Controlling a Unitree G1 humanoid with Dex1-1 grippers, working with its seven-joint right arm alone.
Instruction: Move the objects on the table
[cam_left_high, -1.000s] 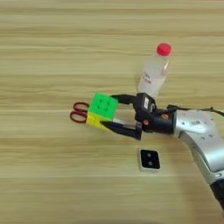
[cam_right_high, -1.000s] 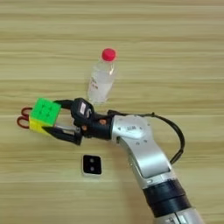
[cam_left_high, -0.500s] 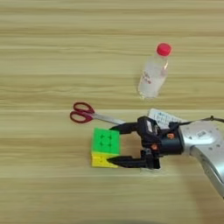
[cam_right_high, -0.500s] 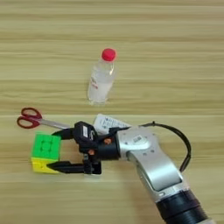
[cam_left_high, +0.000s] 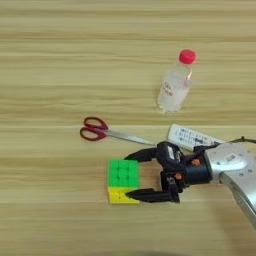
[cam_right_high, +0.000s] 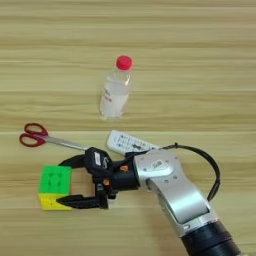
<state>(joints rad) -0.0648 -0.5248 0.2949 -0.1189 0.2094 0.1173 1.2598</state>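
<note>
The green-yellow puzzle cube (cam_left_high: 120, 175) is low at the table's (cam_left_high: 50, 60) near middle. My right gripper (cam_left_high: 128, 177) reaches in from the right and is part open around the cube, one black finger (cam_right_high: 75, 160) at its far side and the other along its near yellow face. I cannot tell whether the cube rests on the wood. Red-handled scissors (cam_left_high: 95, 128) lie just beyond the cube on the left. The white remote (cam_left_high: 190, 136) lies behind my wrist. The clear bottle with a red cap (cam_left_high: 176, 85) stands further back.
My silver forearm (cam_right_high: 175, 190) crosses the near right part of the table, with a black cable looping beside it. Bare wood lies to the left and at the far side.
The gripper has carried the cube from beside the scissors down to the near side of the table. This has uncovered the scissors' blades and the remote. The bottle stays put.
</note>
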